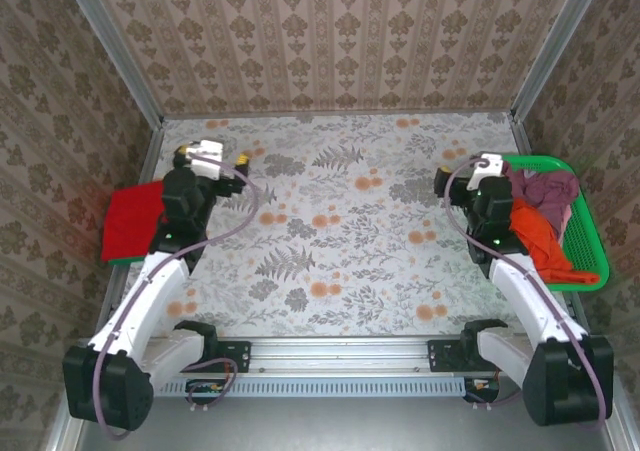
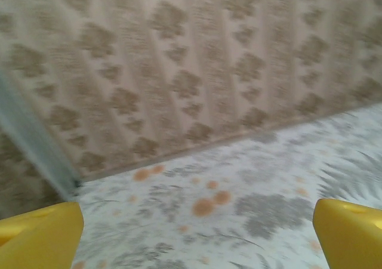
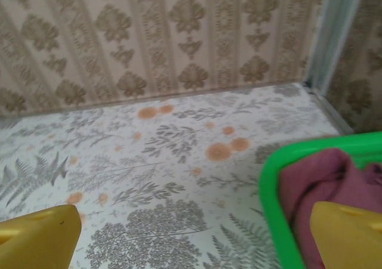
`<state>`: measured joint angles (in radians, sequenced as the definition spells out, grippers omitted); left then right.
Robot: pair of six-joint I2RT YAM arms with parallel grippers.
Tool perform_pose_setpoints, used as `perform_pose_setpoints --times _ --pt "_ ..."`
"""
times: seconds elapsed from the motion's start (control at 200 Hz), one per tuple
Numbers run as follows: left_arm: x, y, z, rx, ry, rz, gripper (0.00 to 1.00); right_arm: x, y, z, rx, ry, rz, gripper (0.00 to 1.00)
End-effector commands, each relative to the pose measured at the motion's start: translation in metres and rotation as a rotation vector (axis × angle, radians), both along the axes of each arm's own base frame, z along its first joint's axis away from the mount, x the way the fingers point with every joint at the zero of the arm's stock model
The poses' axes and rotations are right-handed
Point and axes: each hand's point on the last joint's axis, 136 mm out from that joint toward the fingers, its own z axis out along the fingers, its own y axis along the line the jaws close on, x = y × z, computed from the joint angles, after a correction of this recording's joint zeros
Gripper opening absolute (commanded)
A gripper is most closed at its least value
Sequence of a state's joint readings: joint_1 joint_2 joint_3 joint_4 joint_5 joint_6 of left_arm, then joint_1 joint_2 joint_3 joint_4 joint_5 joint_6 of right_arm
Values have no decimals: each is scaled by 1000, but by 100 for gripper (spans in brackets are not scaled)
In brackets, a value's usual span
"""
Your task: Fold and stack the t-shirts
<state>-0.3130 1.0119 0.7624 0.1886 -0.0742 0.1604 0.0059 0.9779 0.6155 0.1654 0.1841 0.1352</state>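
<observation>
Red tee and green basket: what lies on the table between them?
Top view: the red tee and basket are parted by bare floral table; the left arm and right arm stand at its sides.

Damask-papered walls (image 1: 330, 31); floral-print tabletop (image 1: 340, 241).

No readable text, labels or numbers anywhere.

I worked in a lab booth dressed like a home: damask wallpaper (image 1: 330, 41) covered three close walls between bare metal posts (image 1: 113, 46), a floral-printed tabletop (image 1: 340, 231) spanned it, and my arms (image 1: 145, 296) were bolted to a metal rail (image 1: 340, 363).
</observation>
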Motion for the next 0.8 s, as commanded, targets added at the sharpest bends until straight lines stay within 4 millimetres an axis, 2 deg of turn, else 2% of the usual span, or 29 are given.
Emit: perform_pose_setpoints --times 0.0,0.1,0.205,0.275,0.37,0.46,0.52,0.635,0.745,0.795 --pt "-13 -67 -27 80 159 -239 100 -36 -43 -21 83 180 -237 100" --pt "-24 -142 -26 114 157 -443 100 -63 -80 -31 191 235 -424 100" --pt "-36 -213 -29 108 177 -633 100 -87 -104 -52 328 299 -553 100" --pt "-44 -253 -33 94 192 -738 100 -102 -116 -69 409 355 -623 100" --pt "-57 -295 -40 77 202 -847 100 -113 -128 -90 484 413 -680 100" --pt "-66 -321 -47 47 222 -919 100 -117 -137 -111 515 463 -714 100" --pt "-71 -332 -52 35 238 -950 100 -115 -140 -124 531 497 -719 96" --pt "-74 -342 -56 11 255 -975 100 -108 -141 -138 567 537 -726 65" --pt "-73 -345 -58 -4 261 -974 100 -104 -142 -141 579 542 -722 37" --pt "-72 -345 -60 -2 264 -970 100 -103 -143 -141 581 545 -717 19"
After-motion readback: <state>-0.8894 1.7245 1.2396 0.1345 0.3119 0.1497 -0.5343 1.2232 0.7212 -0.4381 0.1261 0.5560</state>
